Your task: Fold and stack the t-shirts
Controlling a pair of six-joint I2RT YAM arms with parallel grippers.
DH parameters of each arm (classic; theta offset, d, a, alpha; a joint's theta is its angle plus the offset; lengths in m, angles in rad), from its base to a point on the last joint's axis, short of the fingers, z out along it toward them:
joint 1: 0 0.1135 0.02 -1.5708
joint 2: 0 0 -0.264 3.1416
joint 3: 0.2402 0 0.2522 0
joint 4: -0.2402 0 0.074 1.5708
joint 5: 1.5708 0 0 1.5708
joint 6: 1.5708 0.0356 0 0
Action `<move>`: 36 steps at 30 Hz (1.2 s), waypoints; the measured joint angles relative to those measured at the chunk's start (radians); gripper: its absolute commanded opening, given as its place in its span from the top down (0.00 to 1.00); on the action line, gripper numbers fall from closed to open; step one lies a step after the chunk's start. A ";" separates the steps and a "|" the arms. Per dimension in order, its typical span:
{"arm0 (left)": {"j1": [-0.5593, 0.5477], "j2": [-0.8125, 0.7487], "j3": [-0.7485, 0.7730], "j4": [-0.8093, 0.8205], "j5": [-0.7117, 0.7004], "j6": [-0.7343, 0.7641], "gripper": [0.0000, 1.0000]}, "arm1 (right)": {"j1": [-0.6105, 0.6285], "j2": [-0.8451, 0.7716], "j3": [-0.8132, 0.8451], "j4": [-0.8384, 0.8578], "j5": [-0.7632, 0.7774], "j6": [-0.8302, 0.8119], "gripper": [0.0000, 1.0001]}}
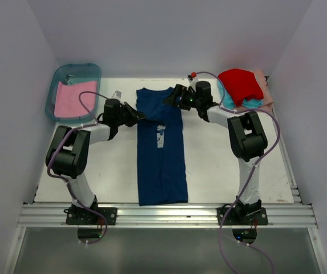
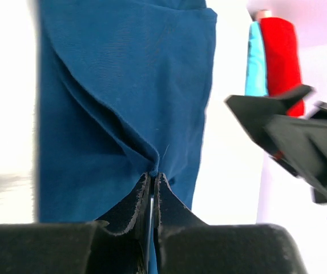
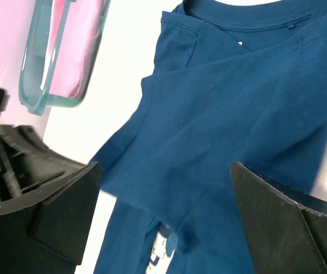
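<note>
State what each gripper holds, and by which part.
Left gripper pinches a raised fold of the navy t-shirt on its left side, toward the collar. Right gripper is open, holding nothing.

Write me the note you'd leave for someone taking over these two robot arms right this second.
Left gripper: shut, pinching a fold at the left edge of the navy blue cloth t-shirt.
Right gripper: open above that shirt's collar end, holding nothing.
Done: navy shirt lies in the middle as a long narrow strip; red cloth shirt tops teal shirt and peach shirt, far right.
Left: fold the strip crosswise, stack it; pink shirt waits in the translucent teal plastic bin.
</note>
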State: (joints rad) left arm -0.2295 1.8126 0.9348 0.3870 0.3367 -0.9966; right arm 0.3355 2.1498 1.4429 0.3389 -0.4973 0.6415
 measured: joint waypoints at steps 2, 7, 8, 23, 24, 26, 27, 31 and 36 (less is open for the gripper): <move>0.010 -0.001 -0.005 -0.017 0.000 0.009 1.00 | -0.001 -0.033 -0.021 -0.006 0.010 -0.013 0.01; 0.031 0.000 -0.022 -0.074 -0.006 0.050 0.38 | -0.002 -0.098 -0.084 -0.017 0.031 -0.041 0.01; 0.033 0.000 -0.027 -0.080 -0.011 0.052 0.32 | -0.002 -0.115 -0.103 -0.021 0.037 -0.048 0.01; 0.033 -0.094 -0.109 0.095 0.069 0.096 0.66 | -0.002 -0.336 -0.214 -0.153 0.134 -0.138 0.05; 0.033 -0.096 -0.109 0.107 0.090 0.096 0.83 | -0.002 -0.348 -0.237 -0.155 0.137 -0.138 0.10; 0.031 -0.108 -0.119 0.114 0.125 0.099 0.90 | -0.001 -0.374 -0.297 -0.158 0.137 -0.136 0.58; 0.029 -0.126 -0.140 0.120 0.140 0.101 0.93 | 0.000 -0.394 -0.342 -0.156 0.133 -0.138 0.95; -0.003 -0.299 -0.315 0.090 0.165 0.109 0.98 | 0.019 -0.501 -0.546 -0.170 0.092 -0.107 1.00; -0.103 -0.550 -0.501 0.031 0.166 0.126 0.98 | 0.130 -0.640 -0.757 -0.180 0.066 -0.084 1.00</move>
State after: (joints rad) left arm -0.3328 1.2629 0.4335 0.4179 0.5030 -0.8703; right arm 0.4652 1.5097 0.6861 0.1585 -0.4309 0.5575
